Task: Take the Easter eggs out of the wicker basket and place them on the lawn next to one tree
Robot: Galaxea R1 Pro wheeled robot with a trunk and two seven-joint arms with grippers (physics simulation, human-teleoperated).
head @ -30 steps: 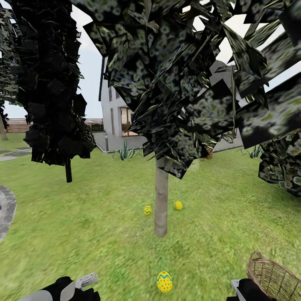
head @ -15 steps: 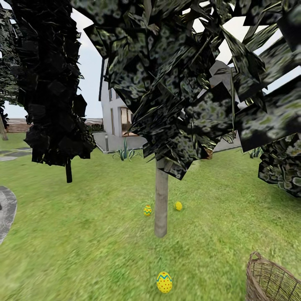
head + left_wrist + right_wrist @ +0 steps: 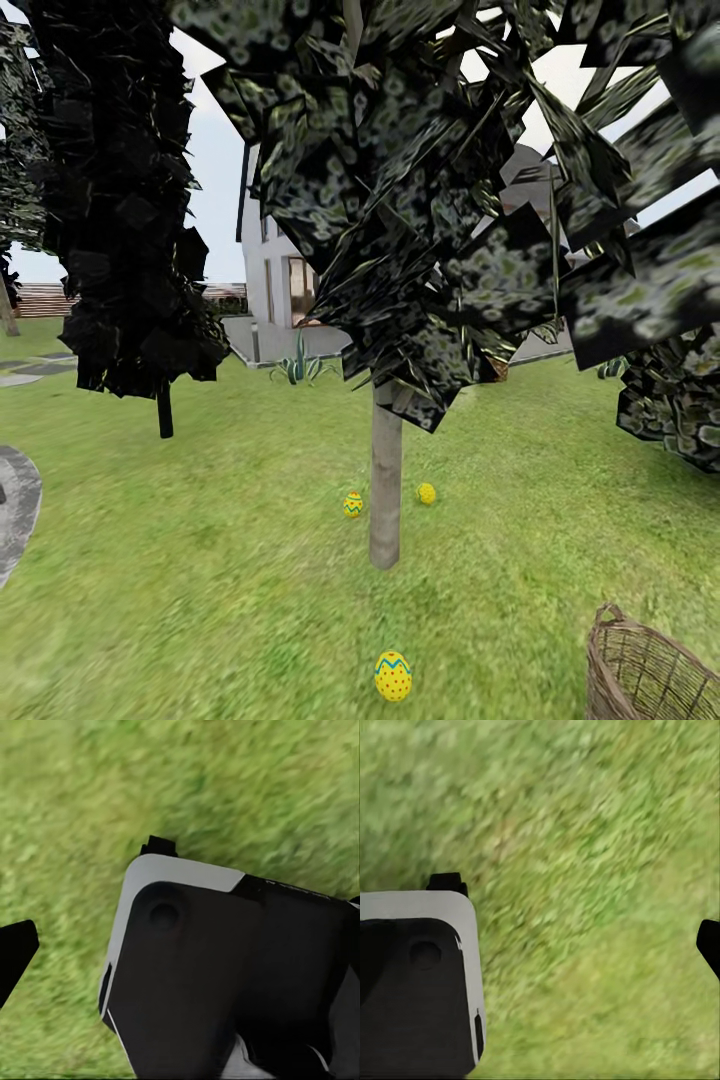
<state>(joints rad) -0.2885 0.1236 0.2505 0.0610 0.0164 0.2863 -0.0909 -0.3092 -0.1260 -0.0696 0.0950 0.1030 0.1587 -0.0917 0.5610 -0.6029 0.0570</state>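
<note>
Three Easter eggs [image 3: 393, 675] on lawn [image 3: 200, 560] around tree [image 3: 385, 490]: two flank trunk, third nearer. Wicker basket [image 3: 640, 670] near right, closer to right arm. Left claw [image 3: 90, 937], right claw [image 3: 581, 922]: spread wide, empty, over grass.

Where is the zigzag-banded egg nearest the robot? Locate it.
In the head view, that egg lies on the lawn in front of the pale tree trunk, left of the wicker basket.

No readable text, labels, brands, nos. or signs anywhere. Yellow patterned Easter egg [image 3: 393, 676] on the grass has only blue zigzag bands & red dots, no lettering. Black-and-grey gripper housing [image 3: 217, 975] in the left wrist view is plain, unmarked.
</note>
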